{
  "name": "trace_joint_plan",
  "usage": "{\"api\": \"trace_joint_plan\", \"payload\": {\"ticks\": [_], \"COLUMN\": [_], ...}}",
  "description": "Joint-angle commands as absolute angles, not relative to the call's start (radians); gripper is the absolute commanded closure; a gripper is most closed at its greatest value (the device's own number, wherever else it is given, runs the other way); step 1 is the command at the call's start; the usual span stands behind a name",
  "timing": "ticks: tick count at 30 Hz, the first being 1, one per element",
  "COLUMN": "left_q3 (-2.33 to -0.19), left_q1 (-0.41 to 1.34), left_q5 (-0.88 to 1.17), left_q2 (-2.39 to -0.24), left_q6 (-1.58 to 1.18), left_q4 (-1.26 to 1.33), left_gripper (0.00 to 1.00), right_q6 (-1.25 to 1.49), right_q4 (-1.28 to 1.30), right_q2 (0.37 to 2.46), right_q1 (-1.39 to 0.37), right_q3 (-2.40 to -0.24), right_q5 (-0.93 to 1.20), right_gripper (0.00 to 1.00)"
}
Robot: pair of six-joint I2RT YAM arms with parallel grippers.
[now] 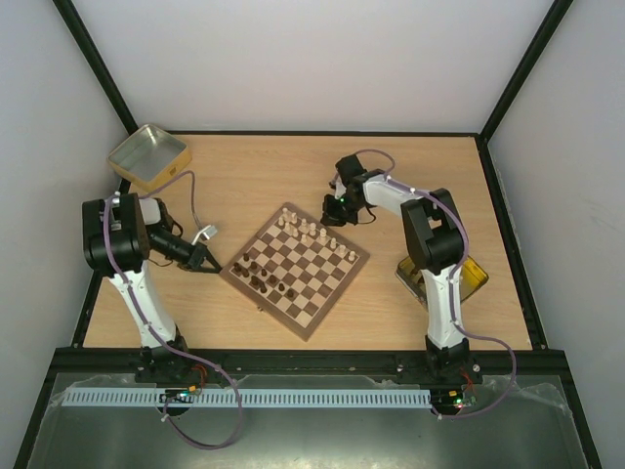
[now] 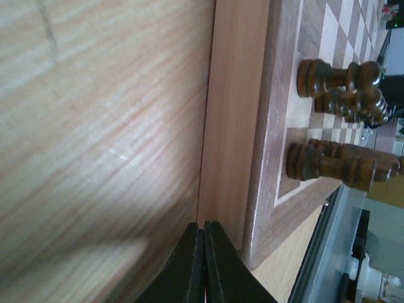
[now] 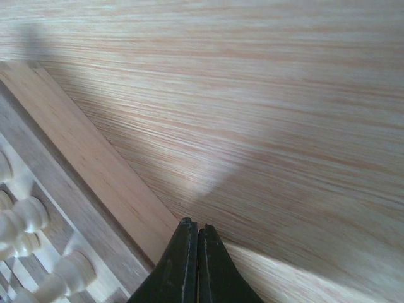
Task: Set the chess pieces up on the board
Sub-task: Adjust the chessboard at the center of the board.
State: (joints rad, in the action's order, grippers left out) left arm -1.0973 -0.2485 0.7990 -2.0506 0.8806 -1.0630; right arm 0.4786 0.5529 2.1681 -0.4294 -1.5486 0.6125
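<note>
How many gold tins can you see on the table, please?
2. One tin sits in the far left corner of the table; the other lies right of the board, partly hidden behind the right arm. No others show.

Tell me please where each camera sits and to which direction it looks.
Top external: above and behind, looking down at the board on the table; the left arm and right arm show whole.
Left wrist: low beside the board, facing the dark pieces; the shut left gripper shows.
Right wrist: low over the table, pale pieces at left; the shut right gripper shows.
Shared: all three views show the board.
</note>
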Motion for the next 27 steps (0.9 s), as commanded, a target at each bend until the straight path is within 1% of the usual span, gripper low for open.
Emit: {"api": "trace_joint_plan", "payload": {"ticks": [1, 9, 14, 27], "left_q3": [-1.103, -1.096, -1.043, -0.921], "left_q1": [-0.249, -0.247, -0.245, -0.158], "left_q5": [0.762, 0.759, 0.727, 0.674], "left_q2": [-2.054, -2.053, -2.068, -2.071], "left_q6": [0.989, 1.085, 1.134, 1.215], "left_q4": [-1.192, -1.285, -1.291, -1.278], "left_gripper": [0.98, 0.98, 0.98, 0.98], "right_q6": [0.475, 0.469, 0.469, 0.446], "right_q4": [0.597, 0.652, 0.650, 0.669], "right_q2": [2.211, 2.275, 2.315, 2.382], "right_q1": [-0.456, -0.481, -0.498, -0.540], "right_q3": [-1.621, -1.730, -1.758, -1.822], "right_q5": [0.628, 0.630, 0.643, 0.678], "right_gripper": [0.98, 0.98, 0.98, 0.98]}}
